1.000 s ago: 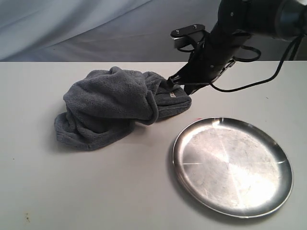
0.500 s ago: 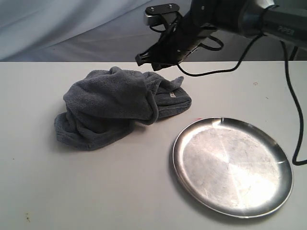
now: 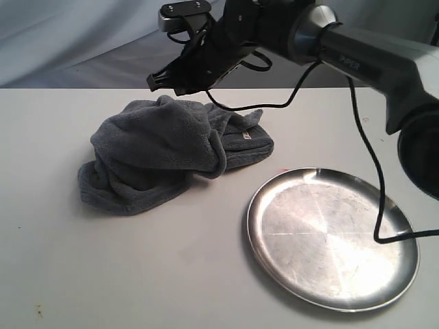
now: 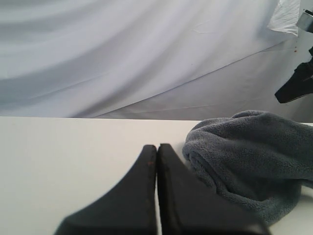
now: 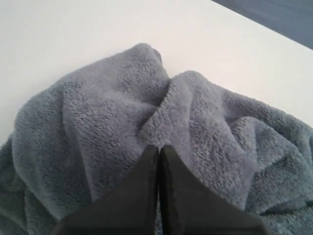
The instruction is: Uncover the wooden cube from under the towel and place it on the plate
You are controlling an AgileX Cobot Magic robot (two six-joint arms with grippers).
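Towel [image 3: 161, 154]: dark grey plush, bunched into a lumpy heap at centre left of the exterior frame, long axis running lower left to upper right, sewn label [image 3: 245, 137] at its right end; wooden cube out of sight in all 3 views. Plate [image 3: 329, 240]: round, shiny scratched metal with a shallow rim, lower right, face bare. Right gripper [image 3: 158, 83] just above the heap's top, fingers pressed together on nothing; left gripper [image 4: 156, 148] likewise pressed together, away from the towel.

Lettering on the towel label [image 3: 245, 137] is unreadable
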